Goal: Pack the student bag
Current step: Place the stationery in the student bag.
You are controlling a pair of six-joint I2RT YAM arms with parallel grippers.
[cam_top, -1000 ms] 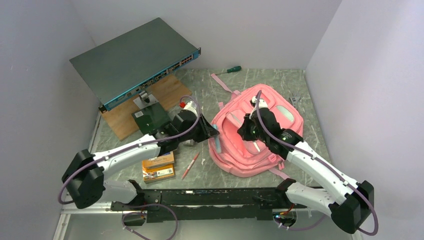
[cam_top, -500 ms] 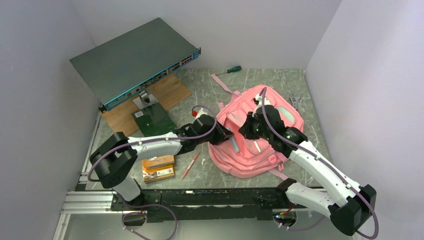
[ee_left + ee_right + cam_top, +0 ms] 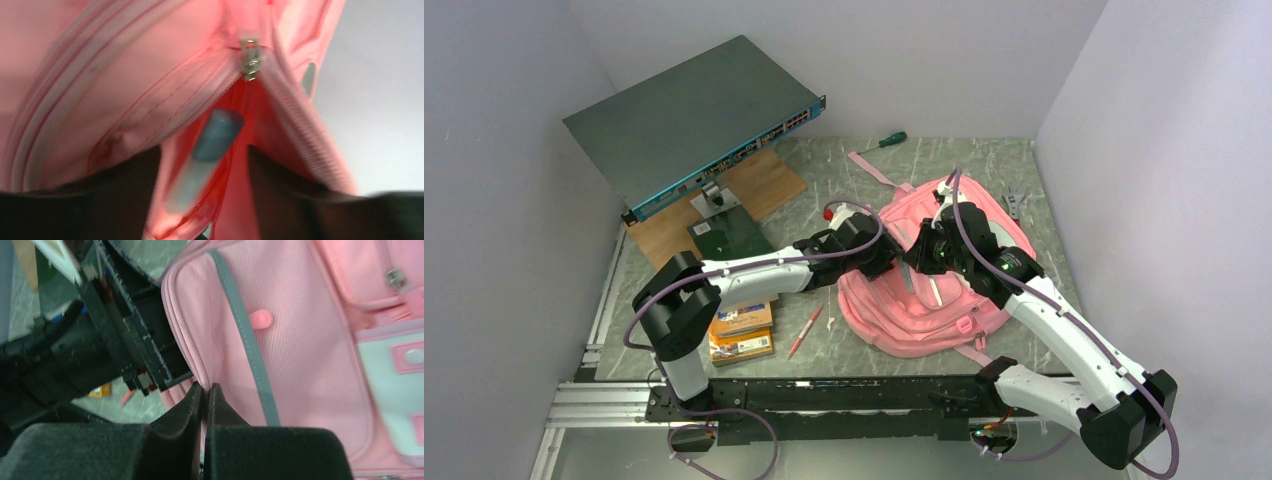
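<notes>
Pink soft cloth fills most of what I see. The student bag (image 3: 949, 300) lies flat on the green stone-look table (image 3: 944, 155), centre-right of the top view, w/ both arms meeting over its left side.

Right claw (image 3: 205, 390) is squeezed tight on the bag's edge, w/ a fold of pink cloth between its two black pads. I think it is holding the pocket mouth up.

Left claw (image 3: 888, 264) is at that mouth. In the left wrist view a blue-grey stick (image 3: 212, 142), prob a pen, round w/ a flat end, points into the gap just under the metal zip pull (image 3: 248, 60). The dark fingers (image 3: 125, 200) sit wide on each side of it, so I can't tell if they grip it or not.

What could go wrong:
- The cloth is thin & floppy. If the right claw slips, the mouth flops shut & the stick pokes the outside.
- The stick looks smooth & round, so it could slide out or snag on the zip teeth.
- The two claws are v. close in the top view, so a small push sideways could bump them.

The bag has ribbed zip lines, bumpy mesh cloth & a flat grey strip (image 3: 245, 335) down one side. A red pen (image 3: 806, 330) & a small box (image 3: 740, 336) lie lower left of the bag.
</notes>
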